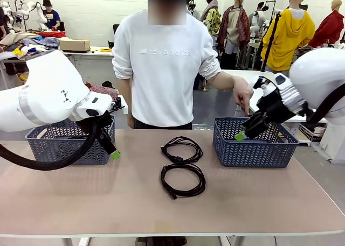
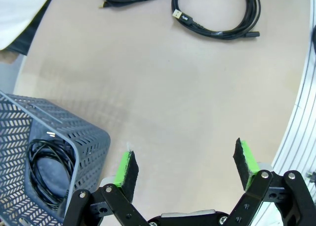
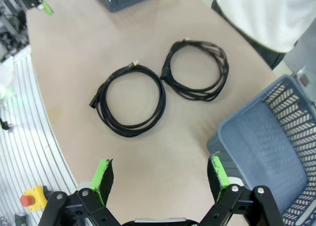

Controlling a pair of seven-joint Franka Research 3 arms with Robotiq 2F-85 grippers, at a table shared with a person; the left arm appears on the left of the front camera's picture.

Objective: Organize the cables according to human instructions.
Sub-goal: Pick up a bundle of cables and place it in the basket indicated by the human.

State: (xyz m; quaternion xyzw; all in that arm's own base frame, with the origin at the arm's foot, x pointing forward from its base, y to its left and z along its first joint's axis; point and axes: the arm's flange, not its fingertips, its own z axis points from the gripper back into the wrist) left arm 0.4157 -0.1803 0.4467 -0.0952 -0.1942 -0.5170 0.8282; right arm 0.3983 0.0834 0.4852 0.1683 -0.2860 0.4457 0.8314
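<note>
Our left gripper [image 2: 184, 157] and right gripper [image 3: 160, 166] hover empty, fingers apart; the near cable [image 3: 129, 131] and far cable [image 3: 197, 95] lie coiled on the bench [image 1: 81, 203]

"new balance" printed across chest of person's white sweatshirt [image 1: 161, 79].

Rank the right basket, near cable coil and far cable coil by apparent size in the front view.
1. right basket
2. near cable coil and far cable coil: roughly alike; nearness makes ranking unsure.

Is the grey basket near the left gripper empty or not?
Not empty. The left wrist view shows a coiled black cable lying inside the grey basket.
</note>
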